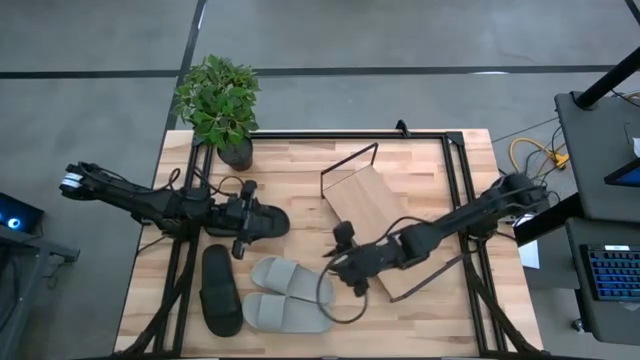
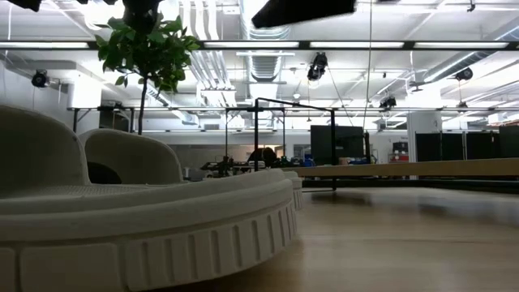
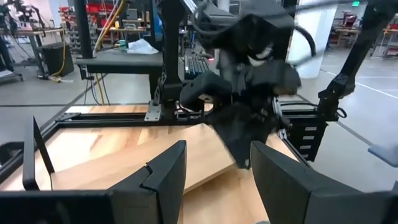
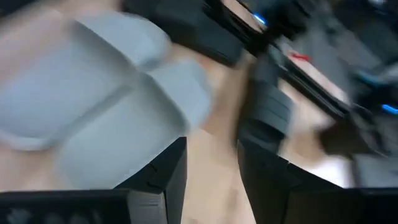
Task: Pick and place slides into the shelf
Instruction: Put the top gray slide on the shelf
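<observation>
Where slatted wooden tabletop (image 1: pixel 300 170) ends, grey concrete floor (image 1: pixel 380 35) surrounds.

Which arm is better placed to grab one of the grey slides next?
The right. Its gripper hangs partly open right beside the grey slides, and its wrist view shows them just ahead. The left gripper sits farther off, over a black slide near the plant.

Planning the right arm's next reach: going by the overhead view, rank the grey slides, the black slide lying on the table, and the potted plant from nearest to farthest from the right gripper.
1. Grey slides, right beside the right gripper, on its left.
2. Black slide, beyond the grey pair, near the front left.
3. Potted plant, far back-left corner.
</observation>
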Tool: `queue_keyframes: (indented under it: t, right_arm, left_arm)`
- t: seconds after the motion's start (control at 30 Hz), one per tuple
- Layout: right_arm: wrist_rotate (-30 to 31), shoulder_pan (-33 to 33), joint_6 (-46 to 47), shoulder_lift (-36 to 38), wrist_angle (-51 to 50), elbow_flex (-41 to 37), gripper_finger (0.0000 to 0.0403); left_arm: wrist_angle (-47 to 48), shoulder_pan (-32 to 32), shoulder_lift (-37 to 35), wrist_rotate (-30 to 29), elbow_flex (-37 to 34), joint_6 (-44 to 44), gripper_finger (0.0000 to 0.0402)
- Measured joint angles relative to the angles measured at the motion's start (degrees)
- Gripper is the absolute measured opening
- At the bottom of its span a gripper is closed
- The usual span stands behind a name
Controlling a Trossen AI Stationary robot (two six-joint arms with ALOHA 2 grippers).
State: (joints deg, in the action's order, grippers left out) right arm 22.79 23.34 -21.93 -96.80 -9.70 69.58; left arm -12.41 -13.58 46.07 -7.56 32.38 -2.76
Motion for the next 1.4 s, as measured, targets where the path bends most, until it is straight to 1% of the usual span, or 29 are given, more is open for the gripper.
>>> queue_keyframes:
  t: [0.07, 0.27, 0.43, 0.5, 0.67, 0.73, 0.8, 0.97, 1.2, 1.4]
  right_arm:
    - [1.98, 0.31, -1.05, -2.00, -1.03, 1.79, 0.0129]
    - [2.30, 0.88, -2.81, -5.43, -1.04, 4.52, 0.0123]
    - [2.27, 0.76, -3.55, -5.78, -0.44, 4.97, 0.0123]
    - [1.11, 0.76, -3.19, -5.78, -0.37, 4.97, 0.0121]
    - [-6.43, 0.35, 0.36, -5.78, 0.07, 4.97, 0.0119]
    - [-6.61, 0.13, 2.79, -6.16, 0.17, 4.97, 0.0121]
    - [-6.45, -0.05, 3.19, -6.43, -0.17, 4.91, 0.0126]
    - [-6.24, -0.03, -0.87, -7.63, 1.32, 4.90, 0.0145]
    - [-6.07, -0.49, -6.84, -12.17, 7.24, 4.87, 0.0170]
    - [-4.51, -0.91, -13.16, -15.92, 13.02, 4.88, 0.0169]
  left_arm:
    - [0.03, 0.00, -0.45, 0.01, 0.00, 0.00, 0.0164]
    - [1.45, 0.00, -1.77, 0.01, 0.00, -0.04, 0.0164]
    - [2.51, 0.00, -2.58, 0.01, 0.00, -0.09, 0.0164]
    - [2.40, 0.00, -2.73, 0.01, 0.00, -0.09, 0.0164]
    - [2.45, 0.00, -2.63, 0.01, -0.07, -0.07, 0.0164]
    - [2.43, 0.00, -2.67, 0.01, -0.07, -0.05, 0.0164]
    - [2.44, 0.00, -2.69, 0.01, -0.07, -0.05, 0.0164]
    - [2.43, 0.00, -2.73, 0.01, -0.07, 0.07, 0.0164]
    - [2.41, 0.00, -2.68, 0.01, -0.07, 0.09, 0.0164]
    - [2.54, 0.00, -2.74, 0.01, -0.11, 0.09, 0.0164]
